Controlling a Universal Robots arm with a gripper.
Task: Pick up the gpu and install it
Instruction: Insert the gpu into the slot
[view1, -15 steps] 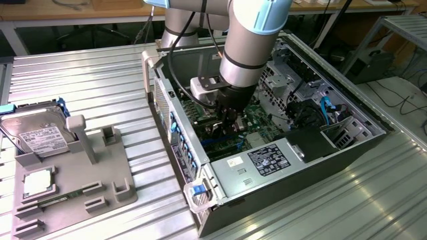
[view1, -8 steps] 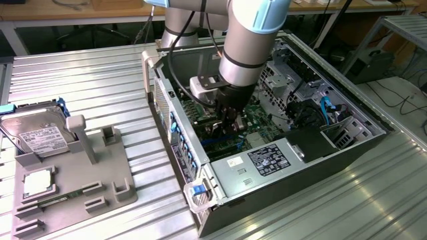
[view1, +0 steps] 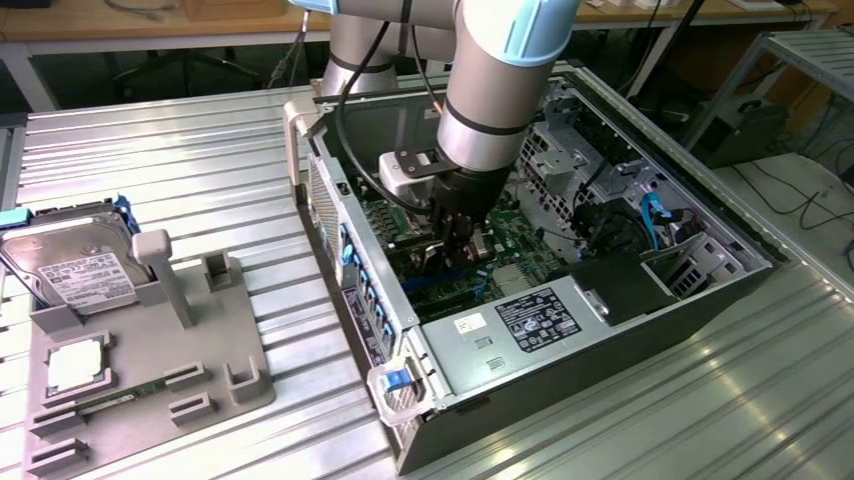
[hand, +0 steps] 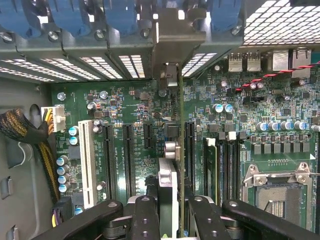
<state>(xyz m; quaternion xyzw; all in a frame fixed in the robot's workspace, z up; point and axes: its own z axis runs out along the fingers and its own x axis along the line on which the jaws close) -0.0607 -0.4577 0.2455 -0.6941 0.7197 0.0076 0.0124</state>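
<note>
Gpu (hand: 176, 145) stands on edge between the pinching jaws (hand: 172, 212), over the motherboard (hand: 125, 105) inside the open computer case (view1: 694, 300). Expansion slots (hand: 129, 150) run either side of the jaws; blue latches (hand: 65, 20) lie beyond. On the counter (view1: 160, 130), a hard drive (view1: 74, 270) rests in a grey tray (view1: 200, 400). The card's lower edge is hidden.

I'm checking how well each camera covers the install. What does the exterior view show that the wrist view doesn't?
Exterior only: the grey fixture tray with the silver hard drive, on the steel table beside the open computer case. Wrist only: the row of expansion slots, the empty CPU socket and the gpu's bracket seen edge-on at the rear openings. Both: the gripper shut on the gpu above the motherboard.
</note>
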